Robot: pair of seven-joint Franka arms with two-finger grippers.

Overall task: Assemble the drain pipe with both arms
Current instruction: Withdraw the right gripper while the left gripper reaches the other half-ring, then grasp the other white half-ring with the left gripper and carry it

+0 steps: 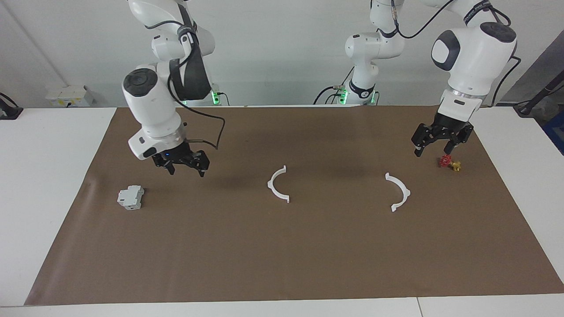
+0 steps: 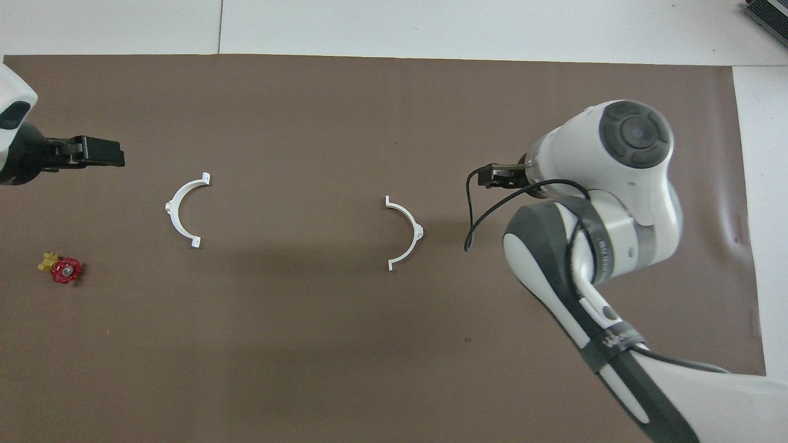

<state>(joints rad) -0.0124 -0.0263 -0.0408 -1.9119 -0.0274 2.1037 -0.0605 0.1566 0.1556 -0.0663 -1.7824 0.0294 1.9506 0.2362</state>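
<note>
Bright, even overhead light, soft shadows on the brown mat [image 1: 282,246] (both views sharp).

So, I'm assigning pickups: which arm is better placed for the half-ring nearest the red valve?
Left. The left gripper hangs open above the red valve, close to that half-ring. The right gripper is over the mat near the grey block, closer to the other half-ring.

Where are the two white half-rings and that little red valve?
Half-ring by the valve [image 1: 400,191], facing view: middle of its arc.
Other half-ring [image 1: 276,184], facing view: middle of its arc.
Red valve [image 2: 66,270], overhead view: its red handwheel.
</note>
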